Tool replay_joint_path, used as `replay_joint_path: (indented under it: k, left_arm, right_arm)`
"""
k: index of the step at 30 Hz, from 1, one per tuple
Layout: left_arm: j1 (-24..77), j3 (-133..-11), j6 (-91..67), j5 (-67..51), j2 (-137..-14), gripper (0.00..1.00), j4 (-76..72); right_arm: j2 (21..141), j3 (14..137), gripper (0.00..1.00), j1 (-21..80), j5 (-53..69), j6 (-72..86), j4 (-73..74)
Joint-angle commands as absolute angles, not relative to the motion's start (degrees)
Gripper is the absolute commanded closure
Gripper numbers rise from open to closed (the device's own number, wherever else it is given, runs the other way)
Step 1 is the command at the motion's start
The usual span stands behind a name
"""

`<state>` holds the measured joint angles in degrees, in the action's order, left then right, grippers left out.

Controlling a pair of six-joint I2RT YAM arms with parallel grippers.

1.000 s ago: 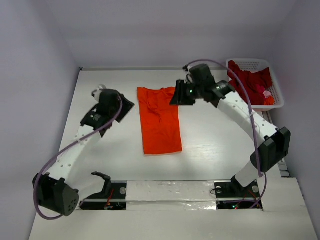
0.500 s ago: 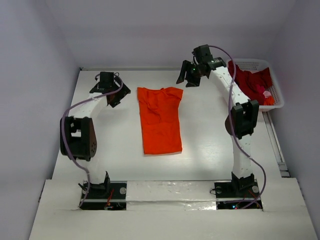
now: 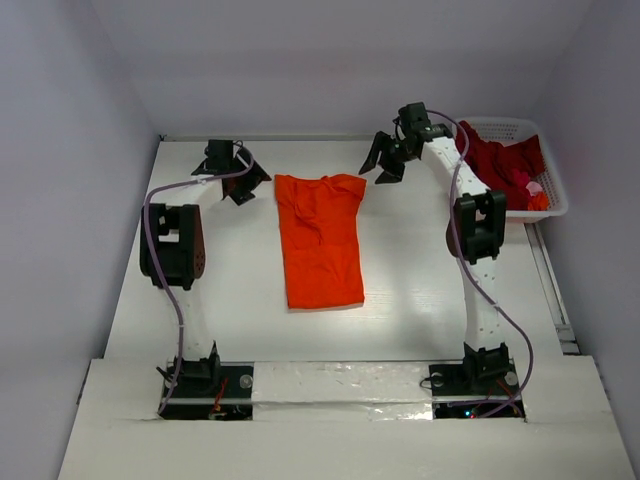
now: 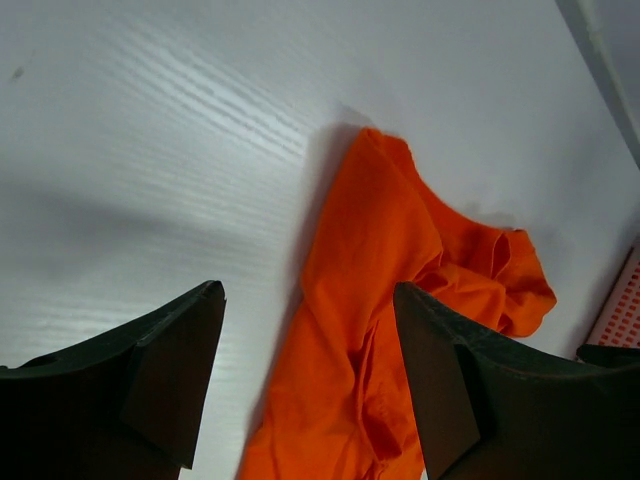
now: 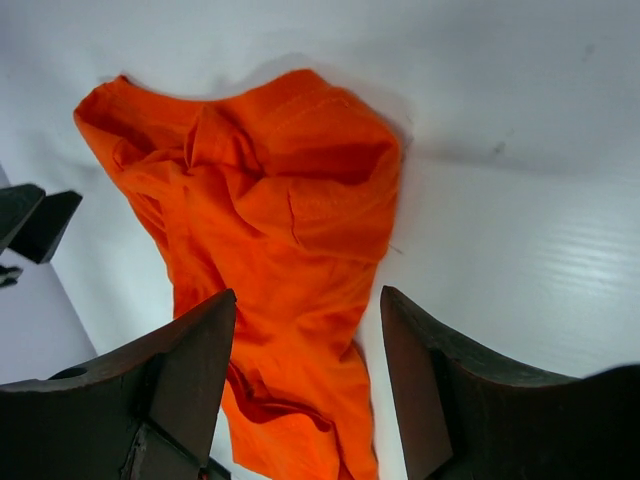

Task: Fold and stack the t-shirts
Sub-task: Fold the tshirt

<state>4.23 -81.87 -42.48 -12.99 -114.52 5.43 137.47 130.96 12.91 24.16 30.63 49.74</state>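
Orange shirt (image 3: 320,240) lies flat on desk (image 3: 220,300), mid-width and nearer the far edge than the near one. It forms a long narrow strip with the collar end toward the far edge. It reads as already halved lengthwise. The far end is rumpled in both wrist views; the hem end is flatter.

Left gripper (image 3: 250,185) hangs just off the strip's far-left corner, and right gripper (image 3: 382,165) just off its far-right corner. Neither touches cloth. Fingers (image 4: 170,370) of both stand well apart, with nothing held.

Judgement: the mirrored placing at the two far corners suits a paired pinch that would carry the collar end toward the hem. The wide jaws make sense, since the cloth is bunched and thick there.

Red shirt (image 3: 495,160) sits in basket (image 3: 500,122) at the far right corner, spilling over the rim; apparently next in line.

Progress: cross fold not yet done, and no stack begun.

Risk: the rumpled corners may give uneven grips, so the fold could skew.
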Motion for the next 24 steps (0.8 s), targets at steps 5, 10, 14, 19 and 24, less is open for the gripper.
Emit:
replay_joint_path:
  k: [5,10,14,19,24]
  left_arm:
    - [2.55,-90.43,-42.54,-18.54,-122.07,0.36,0.35]
    - [2.55,-94.57,-43.59,-22.5,-127.0,0.39,0.09]
    - [2.55,-93.96,-43.95,-23.55,-127.53,0.39,-2.63]
    - [2.55,-93.52,-43.86,-25.14,-127.97,0.4,-2.99]
    - [2.55,-93.25,-43.51,-26.1,-128.23,0.4,-3.08]
  right_arm:
    - [143.08,139.3,0.34,12.83,31.99,33.74,43.34]
    - [144.84,139.66,0.35,12.83,32.61,36.03,40.87]
    - [144.49,139.13,0.34,12.31,31.29,35.95,40.34]
    - [142.56,136.59,0.35,11.78,28.39,34.98,39.64]
    - [141.15,134.65,0.35,11.25,24.18,33.75,40.08]
